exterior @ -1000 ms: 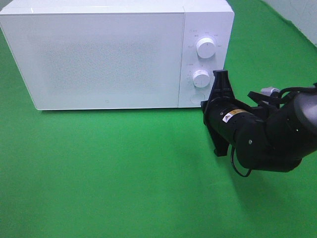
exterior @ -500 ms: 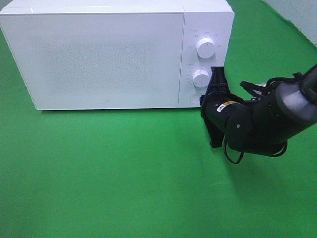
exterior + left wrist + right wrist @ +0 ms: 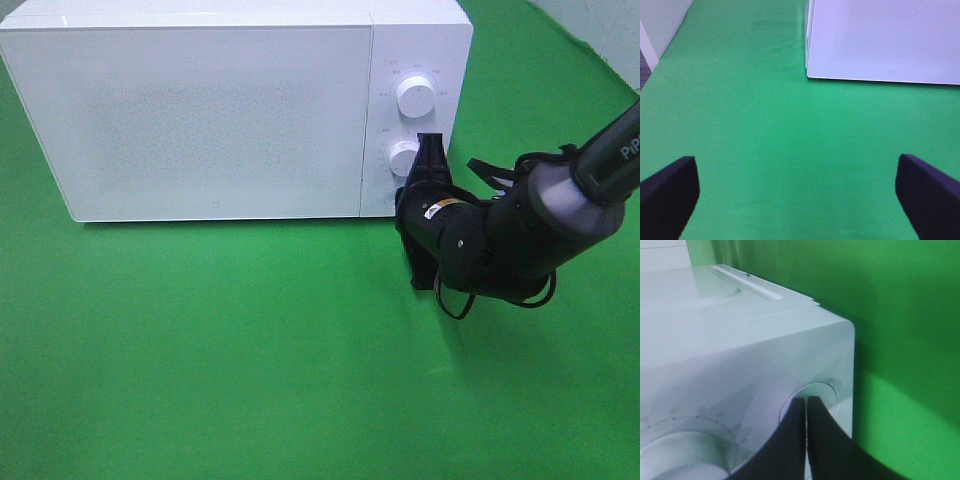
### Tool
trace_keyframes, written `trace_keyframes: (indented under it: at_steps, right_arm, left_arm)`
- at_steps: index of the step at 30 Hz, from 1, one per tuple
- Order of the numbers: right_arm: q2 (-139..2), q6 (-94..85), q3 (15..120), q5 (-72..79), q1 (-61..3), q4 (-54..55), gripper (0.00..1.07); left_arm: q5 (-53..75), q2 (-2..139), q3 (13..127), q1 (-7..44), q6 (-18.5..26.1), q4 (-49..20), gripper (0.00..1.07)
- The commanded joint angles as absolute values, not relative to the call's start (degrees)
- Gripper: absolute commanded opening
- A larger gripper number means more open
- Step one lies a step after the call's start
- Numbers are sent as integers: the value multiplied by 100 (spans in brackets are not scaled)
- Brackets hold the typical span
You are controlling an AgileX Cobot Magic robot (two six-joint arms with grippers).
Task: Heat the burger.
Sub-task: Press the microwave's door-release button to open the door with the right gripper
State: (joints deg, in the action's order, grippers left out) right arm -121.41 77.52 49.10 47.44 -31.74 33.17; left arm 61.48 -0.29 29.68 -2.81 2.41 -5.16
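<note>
The burger is not in view in any frame. A white microwave stands at the back with its door shut. Its control panel has an upper knob, a lower knob and a round button below them. My right gripper is shut, and in the right wrist view its tips touch the round button at the panel's lower corner. My left gripper is open and empty over bare green cloth, with the microwave's lower left corner ahead of it. The left gripper does not show in the exterior view.
A green cloth covers the table. The right arm reaches in from the right edge. A pale wall strip runs along the table's left side.
My right gripper has moved left towards the microwave's control panel, from a short gap away to its tips against the round button under the lower knob.
</note>
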Motion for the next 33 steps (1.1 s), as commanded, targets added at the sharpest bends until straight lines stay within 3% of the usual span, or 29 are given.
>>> trace_keyframes:
  at_steps: [1, 33]
  right_arm:
    - [-12181, 7786, 5105, 4784, -3146, 3340, 0]
    - [-12554, 7254, 5976, 6967, -2951, 3753, 0]
  left_arm:
    - [6125, -97, 2951, -304, 223, -504, 100]
    - [6125, -57, 2951, -304, 223, -504, 100]
